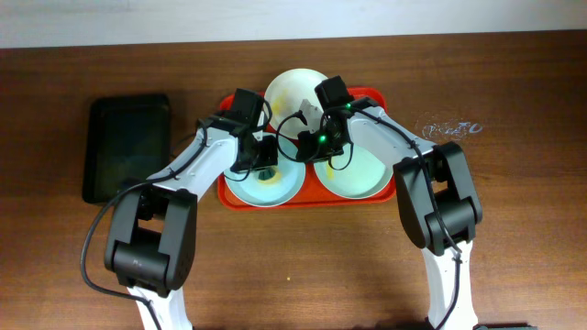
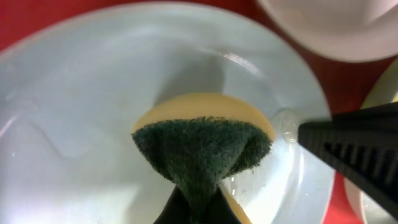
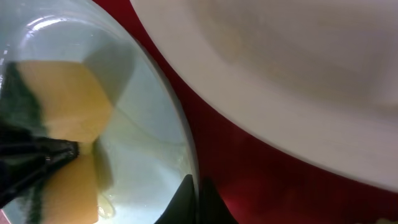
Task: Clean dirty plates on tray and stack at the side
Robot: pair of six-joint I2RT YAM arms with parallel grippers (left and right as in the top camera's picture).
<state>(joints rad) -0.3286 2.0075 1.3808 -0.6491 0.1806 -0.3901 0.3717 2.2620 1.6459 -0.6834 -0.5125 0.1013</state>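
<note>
Scrubbing, overhead: the tray (image 1: 312,203) is placed mid-table toward the far edge; the smeared mint plate (image 1: 280,188) is carried at its near-left, the second mint plate (image 1: 362,179) near-right, the cream plate (image 1: 292,87) behind.
Black tray (image 1: 128,147): set toward the left edge.
Left wrist: the sponge (image 2: 202,149) is clamped by the left gripper (image 2: 196,211) and pressed on the plate's centre.
Right wrist: the plate's rim is pinched by the narrowed right gripper (image 3: 196,202).
Relation: the plate is found straight below the left gripper, the nearer arm; no long axis is offered by its round shape.
</note>
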